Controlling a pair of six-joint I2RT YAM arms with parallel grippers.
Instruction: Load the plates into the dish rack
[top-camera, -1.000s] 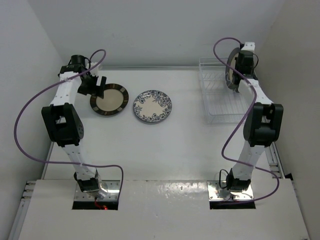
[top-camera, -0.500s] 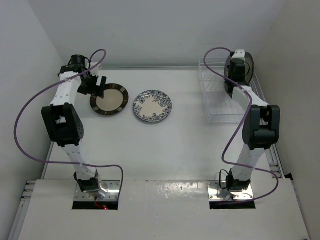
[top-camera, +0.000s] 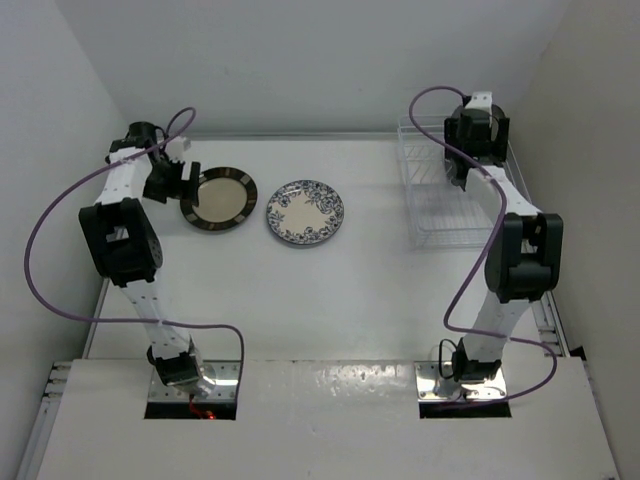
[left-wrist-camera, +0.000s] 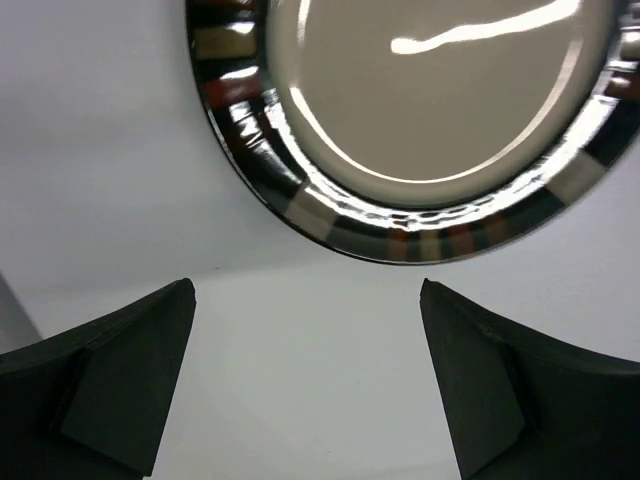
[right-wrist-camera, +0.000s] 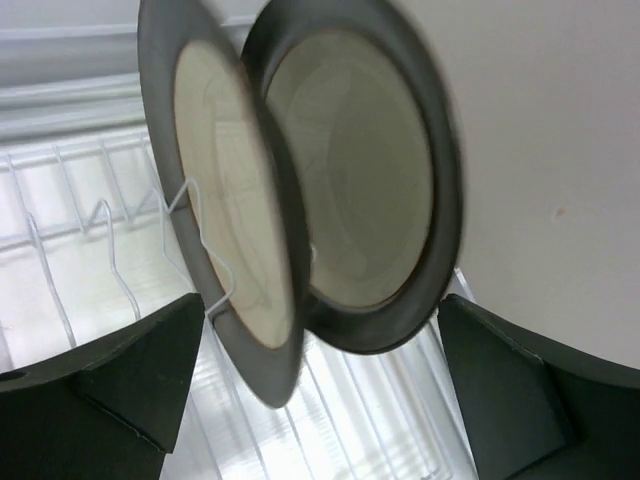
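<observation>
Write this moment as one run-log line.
left tool: open, facing brown plate | right tool: open, at rack | rack: near plate and far plate upright | table: flowered plate

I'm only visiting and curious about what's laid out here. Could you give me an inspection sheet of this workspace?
Surface: white table.
Job's things: two dark-rimmed plates stand upright in the dish rack; a third dark-rimmed plate and the blue floral plate lie flat on the table, apart.
Clutter: nothing seen.
Grippers: left gripper open, just short of the third dark-rimmed plate; right gripper open, facing the racked plates.
Cables: a purple cable loops from each arm.
Surroundings: white walls on three sides.
</observation>
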